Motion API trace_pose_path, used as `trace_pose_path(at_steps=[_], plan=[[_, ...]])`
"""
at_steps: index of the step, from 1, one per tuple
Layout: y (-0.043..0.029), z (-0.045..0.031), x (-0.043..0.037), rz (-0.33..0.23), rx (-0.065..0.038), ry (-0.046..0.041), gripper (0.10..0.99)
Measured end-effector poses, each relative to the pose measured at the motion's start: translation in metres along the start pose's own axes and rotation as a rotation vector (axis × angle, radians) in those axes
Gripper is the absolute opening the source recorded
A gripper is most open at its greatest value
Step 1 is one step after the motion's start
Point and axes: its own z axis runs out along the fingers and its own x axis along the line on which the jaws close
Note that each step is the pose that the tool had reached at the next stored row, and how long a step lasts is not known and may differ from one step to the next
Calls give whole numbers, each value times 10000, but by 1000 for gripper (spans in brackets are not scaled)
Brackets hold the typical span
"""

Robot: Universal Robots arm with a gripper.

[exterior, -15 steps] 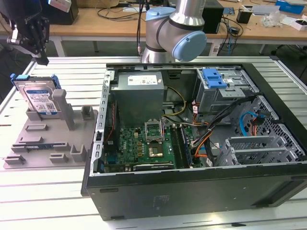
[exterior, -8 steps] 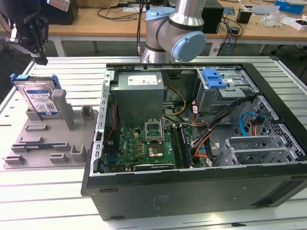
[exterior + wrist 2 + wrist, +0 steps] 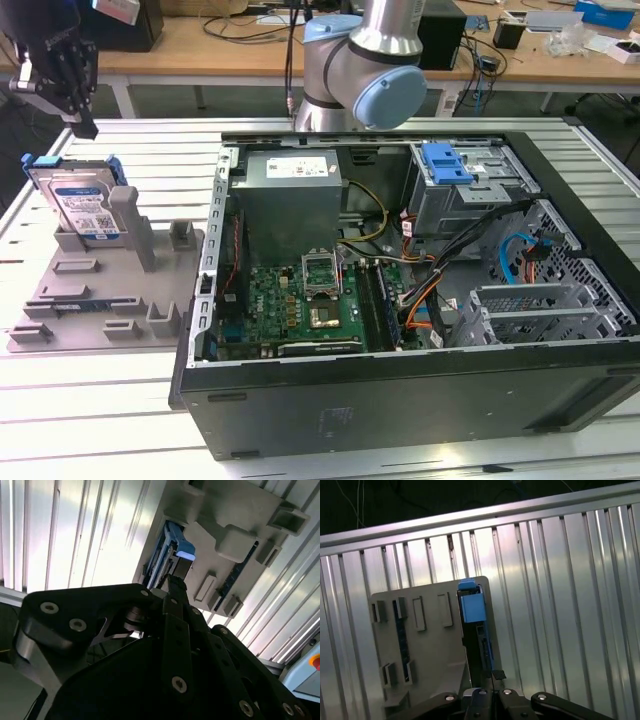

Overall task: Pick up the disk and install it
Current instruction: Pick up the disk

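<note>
My claw [image 3: 86,127] hangs over the corner of the ribbed metal table [image 3: 100,400] at the exterior view's left. Its two black fingers are pressed together to a narrow point and hold nothing. The disk [image 3: 85,205] stands on edge just below the tip and apart from it, slotted upright into a grey plastic holder [image 3: 110,290], with its white-and-blue label facing the camera and its blue bracket showing along the top and sides. In the first wrist view the closed claw [image 3: 493,676] lines up with the disk [image 3: 479,630], seen edge-on as a thin dark slab capped in blue at one end of the holder [image 3: 430,650]. In the second wrist view the claw [image 3: 175,582] points at the same blue-edged disk [image 3: 167,555], which stands in its slot at the near edge of the holder [image 3: 240,510]. To the exterior view's right of the holder lies the open computer case [image 3: 400,400], its green board, grey power-supply box [image 3: 290,190] and blue latch tab [image 3: 445,160] exposed. My arm's base [image 3: 360,60] rises behind the case.
</note>
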Motion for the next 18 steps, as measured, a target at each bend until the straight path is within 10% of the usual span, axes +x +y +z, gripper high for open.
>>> trace_pose_path(at_steps=[8, 13, 18], plan=[[131, 14, 20, -173, -2, -67, 114], [252, 17, 42, -273, -3, -95, 416], [356, 22, 59, -357, -2, -100, 482]])
